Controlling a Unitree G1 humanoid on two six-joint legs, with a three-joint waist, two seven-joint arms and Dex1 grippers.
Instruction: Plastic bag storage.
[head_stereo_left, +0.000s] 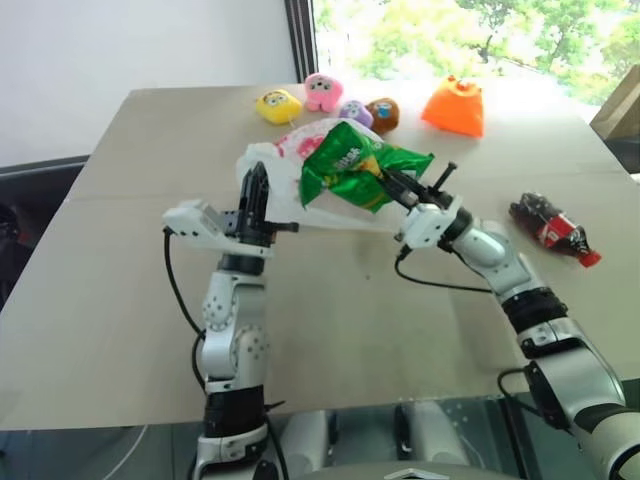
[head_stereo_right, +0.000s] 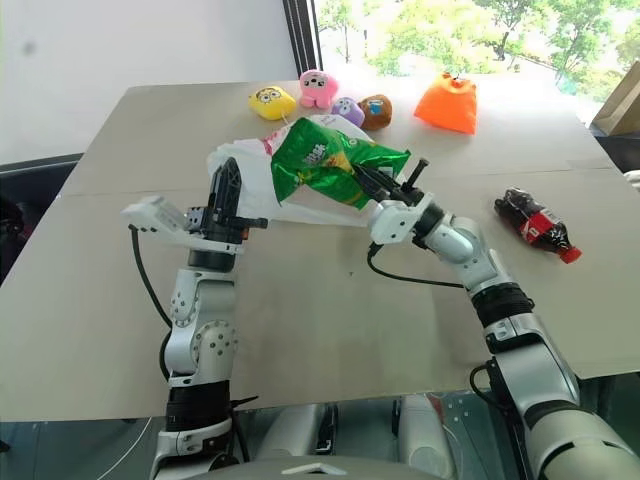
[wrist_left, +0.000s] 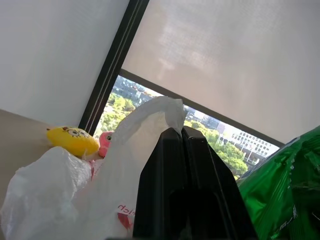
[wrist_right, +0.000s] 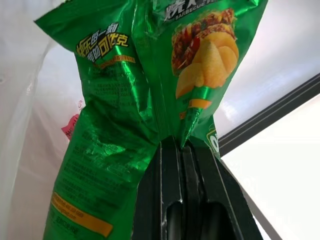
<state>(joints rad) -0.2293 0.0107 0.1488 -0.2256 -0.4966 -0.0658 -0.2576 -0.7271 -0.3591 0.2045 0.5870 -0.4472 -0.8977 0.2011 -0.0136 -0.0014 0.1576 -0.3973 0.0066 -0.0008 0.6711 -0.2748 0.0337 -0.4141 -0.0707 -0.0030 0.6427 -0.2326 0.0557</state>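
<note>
- My left gripper is clamped on the plastic bag, holding it lifted over the table.
- My right gripper pinches the green crisp packet beside it.
- I judge loading is underway; next, steer the packet into the mouth.
- The packet hides that opening.

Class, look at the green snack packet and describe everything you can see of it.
The green snack packet is a shiny, crinkled foil bag of crisps, printed with yellow lettering and a picture of crisps. It hangs in the air above the table, tilted, pinched at one edge by the shut right gripper. It lies against the white plastic bag, which the shut left gripper holds beside it.
</note>
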